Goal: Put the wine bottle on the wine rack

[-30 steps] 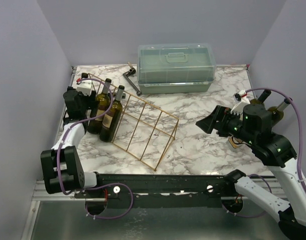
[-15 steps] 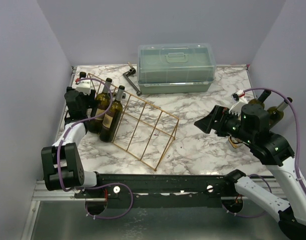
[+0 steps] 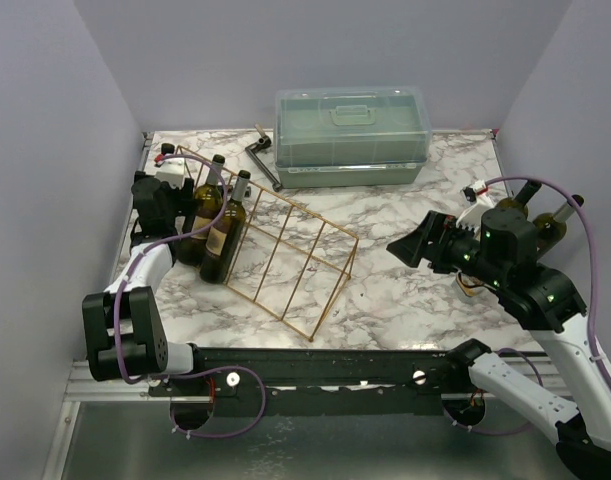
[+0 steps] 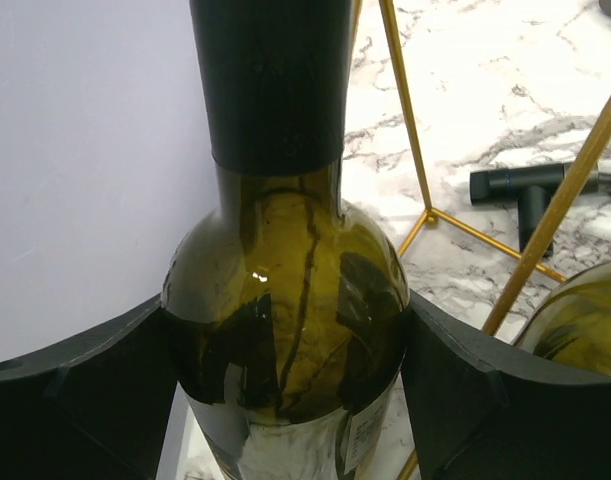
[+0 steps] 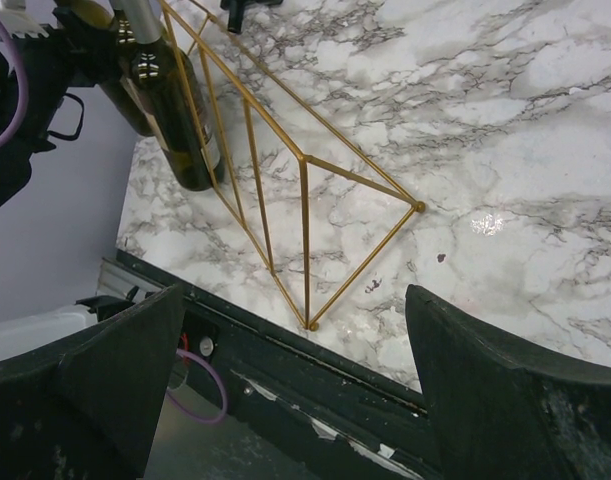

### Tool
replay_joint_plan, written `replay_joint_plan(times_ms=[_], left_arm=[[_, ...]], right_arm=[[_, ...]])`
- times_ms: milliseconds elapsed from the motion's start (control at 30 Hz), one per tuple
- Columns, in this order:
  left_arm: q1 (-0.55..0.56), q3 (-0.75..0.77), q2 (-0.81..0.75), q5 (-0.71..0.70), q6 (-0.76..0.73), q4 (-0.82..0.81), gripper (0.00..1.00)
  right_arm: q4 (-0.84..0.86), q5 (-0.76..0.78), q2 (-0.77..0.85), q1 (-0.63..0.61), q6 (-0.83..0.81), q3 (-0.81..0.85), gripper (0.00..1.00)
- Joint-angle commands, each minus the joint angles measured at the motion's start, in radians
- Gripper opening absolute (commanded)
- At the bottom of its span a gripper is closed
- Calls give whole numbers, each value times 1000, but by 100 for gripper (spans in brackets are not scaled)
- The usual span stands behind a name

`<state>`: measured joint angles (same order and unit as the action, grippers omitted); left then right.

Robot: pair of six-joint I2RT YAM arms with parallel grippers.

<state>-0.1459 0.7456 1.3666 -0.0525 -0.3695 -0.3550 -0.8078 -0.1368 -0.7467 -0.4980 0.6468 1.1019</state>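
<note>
The right fingers (image 5: pixel 135 350) hang wide open, empty, over the bench (image 3: pixel 415 310). At the far-left end of the wine rack (image 3: pixel 285 205), the left fingers (image 4: pixel 150 340) are opening around the wine bottle (image 4: pixel 285 290) at its shoulder; it leans in a slot, neck up and rearward. Behind sits a closed green box (image 3: pixel 351 135).

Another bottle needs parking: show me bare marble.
Free: the marble between the wine rack, the green box and the right gripper, and the near strip right of the rack. Crowded: the left edge, where the left gripper is releasing a wine bottle in the rack, and the right edge with two bottles.
</note>
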Motion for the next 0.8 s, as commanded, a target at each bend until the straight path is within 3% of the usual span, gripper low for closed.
replay_joint_plan(times_ms=[0,100,767], left_arm=[[23,36,-33,25,-20,16,86],[24,41,-51,29,-19,26,99],[24,111,-221,144,81,101,99]], right_arm=[[17,-23,12,-5,4,-20,95],[19,-29,12,-5,8,-25,95],[23,-10,-9,-5,7,-9,95]])
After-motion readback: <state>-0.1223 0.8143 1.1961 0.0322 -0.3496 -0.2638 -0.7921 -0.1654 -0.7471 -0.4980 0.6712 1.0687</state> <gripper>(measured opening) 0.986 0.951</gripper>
